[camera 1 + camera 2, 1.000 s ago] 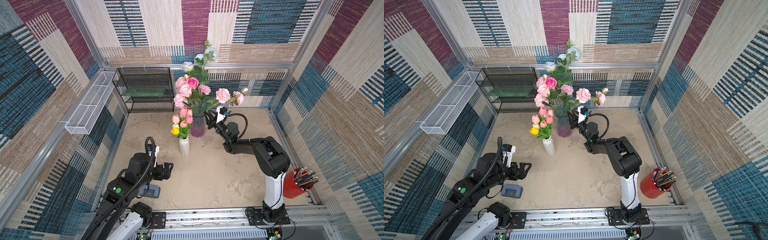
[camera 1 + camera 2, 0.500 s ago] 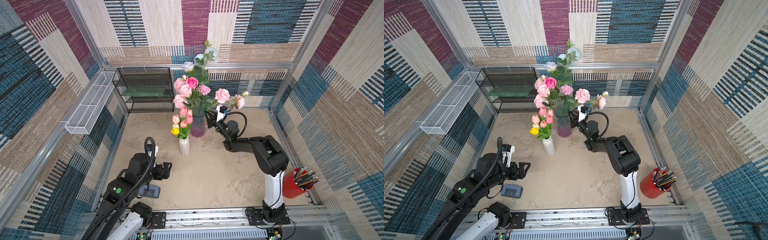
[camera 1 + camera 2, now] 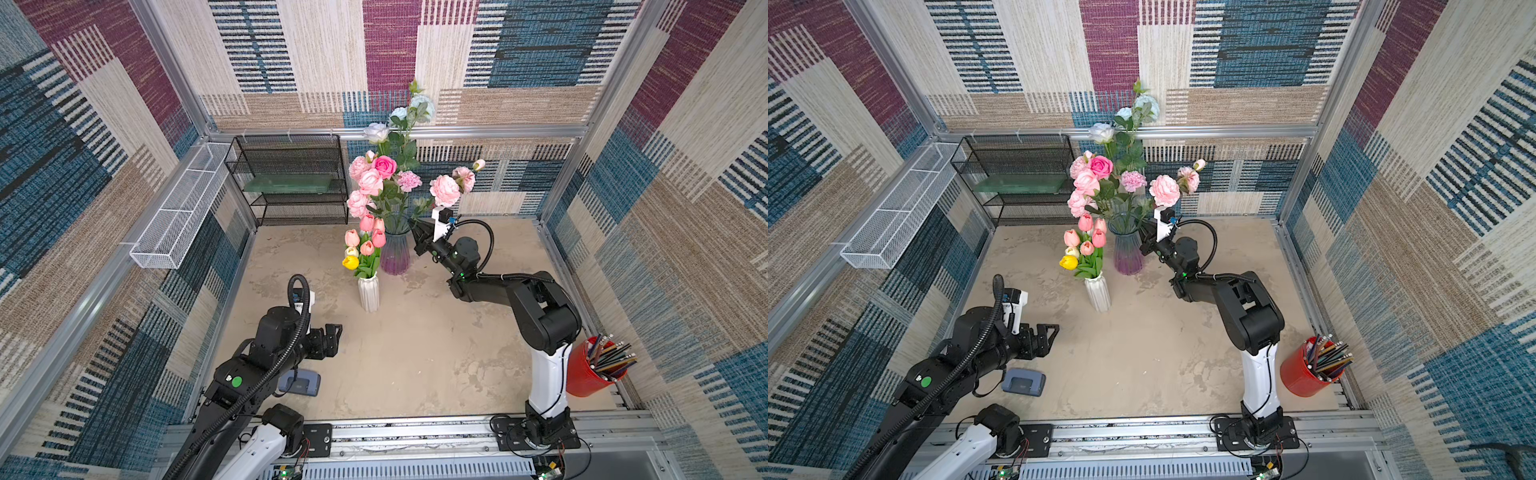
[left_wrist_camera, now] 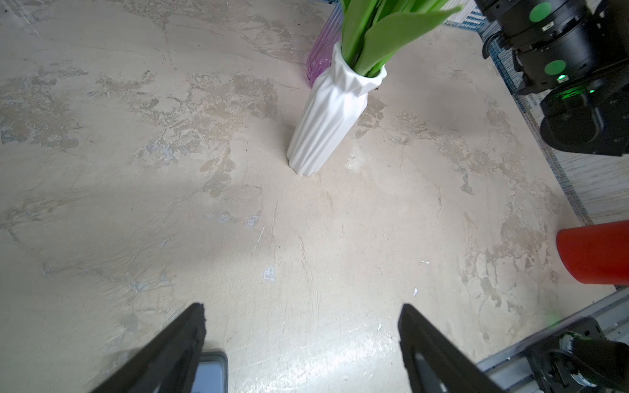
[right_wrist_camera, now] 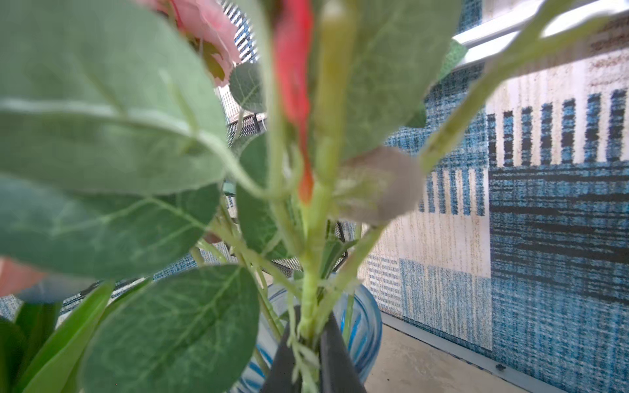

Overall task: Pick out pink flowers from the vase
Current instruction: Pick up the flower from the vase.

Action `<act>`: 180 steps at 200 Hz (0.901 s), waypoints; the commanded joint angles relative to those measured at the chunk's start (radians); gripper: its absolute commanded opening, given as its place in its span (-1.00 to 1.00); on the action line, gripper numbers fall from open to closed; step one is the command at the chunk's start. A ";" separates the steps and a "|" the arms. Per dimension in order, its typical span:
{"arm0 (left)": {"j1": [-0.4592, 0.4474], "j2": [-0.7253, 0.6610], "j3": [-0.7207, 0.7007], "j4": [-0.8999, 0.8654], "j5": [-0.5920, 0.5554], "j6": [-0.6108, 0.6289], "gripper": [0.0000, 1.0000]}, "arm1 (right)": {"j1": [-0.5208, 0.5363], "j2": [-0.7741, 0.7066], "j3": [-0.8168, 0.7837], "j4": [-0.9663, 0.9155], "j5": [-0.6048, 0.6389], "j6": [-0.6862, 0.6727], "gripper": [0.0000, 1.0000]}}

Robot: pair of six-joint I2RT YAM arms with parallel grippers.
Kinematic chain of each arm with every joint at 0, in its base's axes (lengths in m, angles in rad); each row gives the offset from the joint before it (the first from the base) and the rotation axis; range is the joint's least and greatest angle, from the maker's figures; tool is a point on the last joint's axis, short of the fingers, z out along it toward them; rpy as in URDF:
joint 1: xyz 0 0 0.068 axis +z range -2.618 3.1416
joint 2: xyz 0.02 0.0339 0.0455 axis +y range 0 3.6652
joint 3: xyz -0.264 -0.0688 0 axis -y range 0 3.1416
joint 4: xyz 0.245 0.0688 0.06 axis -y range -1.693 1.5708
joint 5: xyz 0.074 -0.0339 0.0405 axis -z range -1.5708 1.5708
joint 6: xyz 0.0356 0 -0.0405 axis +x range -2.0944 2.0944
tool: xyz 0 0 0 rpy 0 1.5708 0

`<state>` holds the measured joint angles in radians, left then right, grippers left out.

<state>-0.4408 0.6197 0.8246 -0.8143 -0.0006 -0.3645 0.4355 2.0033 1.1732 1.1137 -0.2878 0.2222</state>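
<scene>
- The pink flowers (image 3: 370, 182) stand in the vase (image 3: 395, 258), at 12 o'clock on the table (image 3: 415, 357) in both top views. None lies on the table, so I judge the picking barely begun.
- The right gripper (image 3: 419, 233) sits at the vase's 3 o'clock, level with its mouth. The right wrist view shows why: its fingers (image 5: 335, 355) are closed on a green stem (image 5: 310, 279) just above the rim, low down where the stem is bare (higher up it is all leaves and blooms).
- Leaves in the wrist view hide which bloom that stem carries. From the top views I guess the peony (image 3: 444, 190) leaning toward 2 o'clock, since it hangs on the gripper's side.
- The left gripper (image 3: 333, 338) hovers at 7 o'clock on the table, jaws wide apart and holding nothing. It is well apart from both vases, probably parked there to leave the right arm room.
- A white vase (image 3: 369, 293) of tulips (image 3: 368, 237) stands just beside the vase at its 7 o'clock. The lift is best taken up and toward 3 o'clock, away from them.
- Risk: the stems crowd together in the mouth, so a slanted pull may drag neighbours out or tip the vase.
</scene>
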 commanded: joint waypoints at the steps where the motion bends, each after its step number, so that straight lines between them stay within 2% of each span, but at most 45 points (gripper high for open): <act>1: 0.001 0.000 -0.004 0.020 -0.022 -0.002 0.81 | -0.004 -0.039 0.015 -0.046 -0.025 -0.033 -0.82; 62: 0.001 0.000 -0.005 0.017 -0.024 0.006 0.80 | -0.017 -0.124 0.059 -0.214 -0.052 -0.065 -0.81; 91: 0.001 0.000 -0.005 0.016 -0.025 0.006 0.80 | -0.024 -0.174 0.101 -0.357 -0.040 -0.091 -0.82; 117: 0.001 -0.001 -0.004 0.015 -0.030 0.006 0.80 | -0.030 -0.227 0.133 -0.474 -0.032 -0.124 -0.94; 180: 0.001 -0.017 0.001 0.007 -0.056 0.003 0.78 | -0.050 -0.391 0.184 -0.674 -0.029 -0.162 -1.00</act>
<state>-0.4404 0.6125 0.8200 -0.8173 -0.0269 -0.3641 0.3904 1.6703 1.3418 0.5297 -0.3290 0.0944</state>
